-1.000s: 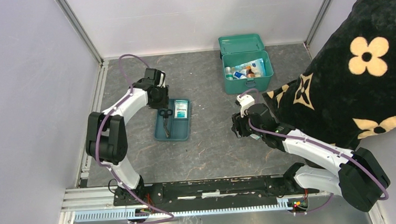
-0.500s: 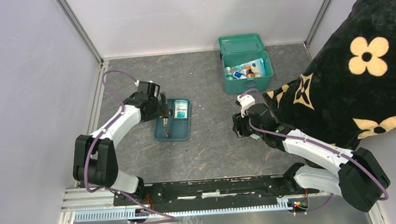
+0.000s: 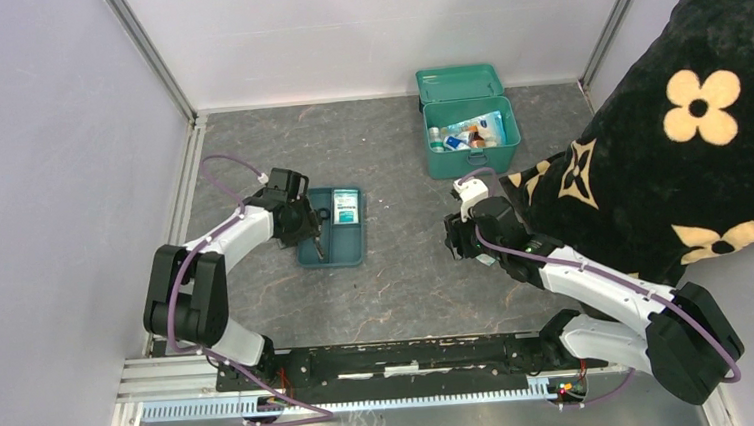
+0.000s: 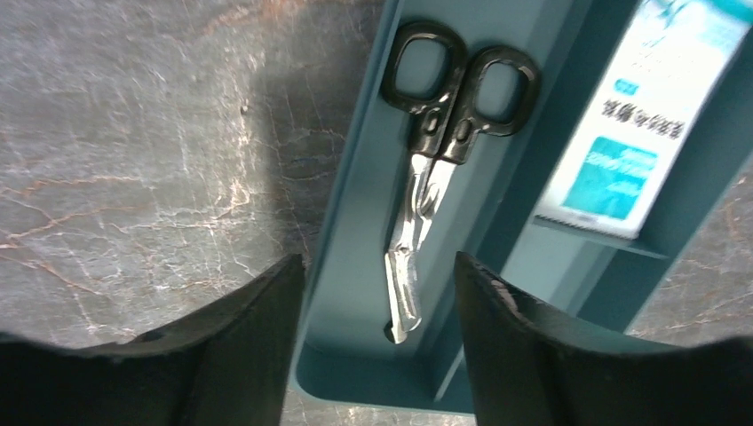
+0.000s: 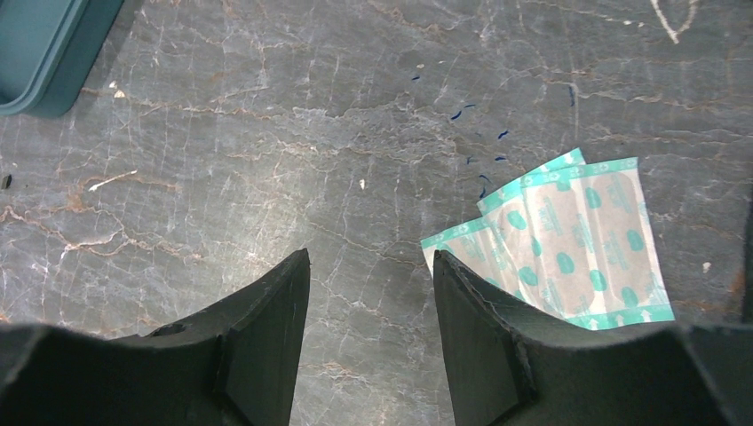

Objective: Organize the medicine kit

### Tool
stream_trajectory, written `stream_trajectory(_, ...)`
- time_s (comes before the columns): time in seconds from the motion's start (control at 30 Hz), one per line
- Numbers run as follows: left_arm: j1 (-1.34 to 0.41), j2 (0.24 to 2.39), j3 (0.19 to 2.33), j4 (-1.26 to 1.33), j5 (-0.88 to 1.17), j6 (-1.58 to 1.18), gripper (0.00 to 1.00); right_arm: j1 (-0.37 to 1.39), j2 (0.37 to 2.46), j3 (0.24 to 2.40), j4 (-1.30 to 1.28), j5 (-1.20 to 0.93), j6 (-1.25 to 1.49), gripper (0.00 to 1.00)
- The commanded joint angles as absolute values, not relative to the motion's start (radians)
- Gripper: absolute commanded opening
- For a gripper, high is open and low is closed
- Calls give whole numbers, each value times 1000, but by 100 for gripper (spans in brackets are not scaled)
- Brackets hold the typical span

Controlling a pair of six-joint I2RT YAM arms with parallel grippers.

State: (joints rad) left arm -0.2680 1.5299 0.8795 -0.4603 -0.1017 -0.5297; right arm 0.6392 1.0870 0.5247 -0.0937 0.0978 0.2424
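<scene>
Fingers on my left gripper (image 4: 380, 266) and right gripper (image 5: 371, 262) are hanging apart, empty. Medicine kit (image 3: 475, 160) is sitting open at the far back, well off. Left's hovering over scissors (image 4: 435, 151) and a box (image 4: 622, 124) in the tray (image 4: 351, 342), label's looking too blurry to read.

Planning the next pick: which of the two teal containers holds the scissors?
The shallow divided tray, on the left; the scissors lie in its left compartment. The deeper, lidded medicine kit holds other supplies.
</scene>
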Motion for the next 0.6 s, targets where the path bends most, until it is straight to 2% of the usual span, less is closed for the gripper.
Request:
stream_trajectory(0.0,-267,1537,850,-404,-71,-580,58,634,1055,539,-89,152,256,59)
stream_trajectory(0.3,-267,1512,846,-397,-72,-592,23,634,1051,535,-88,157,277,59)
stream_trajectory(0.57,-267,1519,834,-374,-49,-604,2,625,1060,574,-185,283,290,59)
